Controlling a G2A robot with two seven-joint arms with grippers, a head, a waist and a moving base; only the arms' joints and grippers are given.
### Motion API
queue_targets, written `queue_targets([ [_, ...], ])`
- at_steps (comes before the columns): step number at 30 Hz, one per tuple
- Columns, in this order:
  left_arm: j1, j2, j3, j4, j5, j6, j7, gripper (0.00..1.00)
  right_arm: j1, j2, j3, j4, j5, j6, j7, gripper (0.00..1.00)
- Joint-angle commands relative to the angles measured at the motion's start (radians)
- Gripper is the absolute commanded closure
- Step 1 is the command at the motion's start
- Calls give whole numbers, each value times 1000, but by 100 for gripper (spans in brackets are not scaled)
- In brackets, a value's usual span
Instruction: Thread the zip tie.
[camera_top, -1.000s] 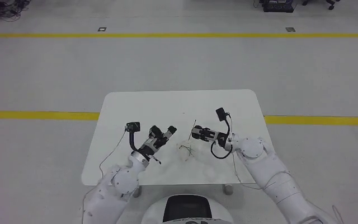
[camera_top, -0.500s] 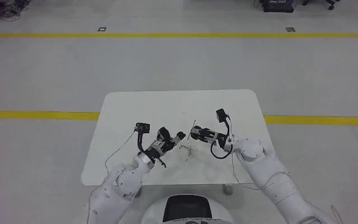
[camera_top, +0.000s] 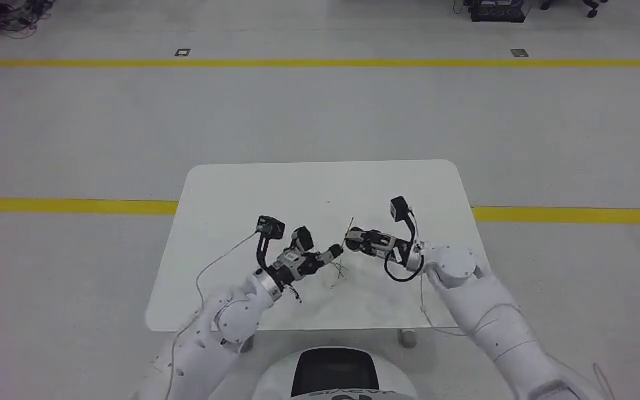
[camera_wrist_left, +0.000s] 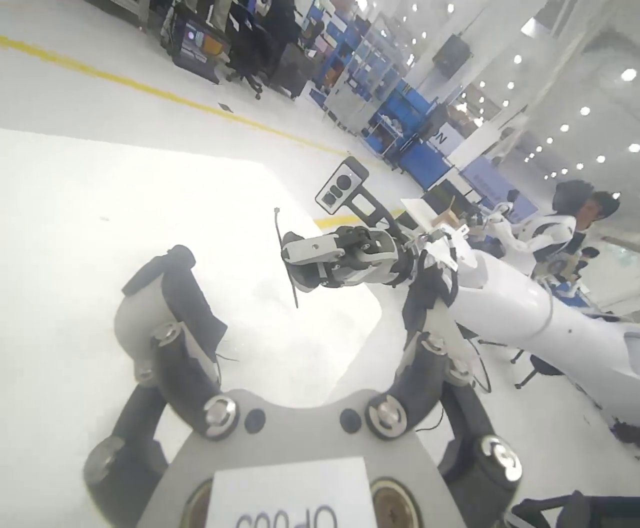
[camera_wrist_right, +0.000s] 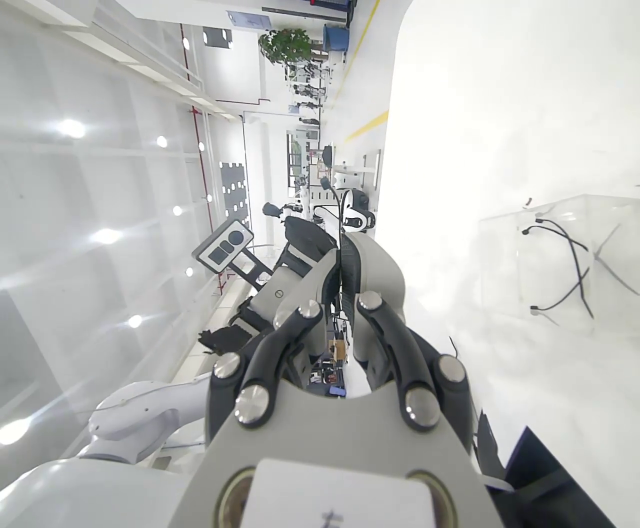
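Top view: one zip tie (camera_top: 349, 223) aloft

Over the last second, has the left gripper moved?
Yes. The left gripper has slid across the table toward its middle, closing on the right gripper and the zip tie it holds.

Bright, even overhead light fills the top view, so the pale floor (camera_top: 320, 110) and the white counter (camera_top: 300, 190) show little contrast between them. In the left wrist view the counter burns out to near pure white, and the thin zip tie (camera_wrist_left: 279, 235) stands as a dark line against that glare. Ceiling lamps (camera_wrist_left: 582, 110) flare there as hot spots. Both wrist views bend straight lines toward their edges. In the right wrist view, ceiling lamps (camera_wrist_right: 70, 127) bloom and the counter washes out.
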Motion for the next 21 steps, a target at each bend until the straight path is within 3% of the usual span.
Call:
queue_targets([
  [1,0,0,0,1,-3,1,4,0,0,0,0,0,0,0,0,100],
  [4,0,0,0,1,-3,1,4,0,-1,0,0,-1,0,1,-3,100],
  [6,-11,2,1,-1,83,23,12,0,-8,0,-1,-8,8,18,-11,100],
  [10,-2,12,2,-5,268,42,52,0,-14,3,13,-12,47,54,16,100],
  [15,16,21,4,-18,431,71,93,0,-11,6,24,-6,105,92,77,100],
  [21,30,26,13,-22,492,64,149,0,10,6,22,12,139,153,119,100],
])
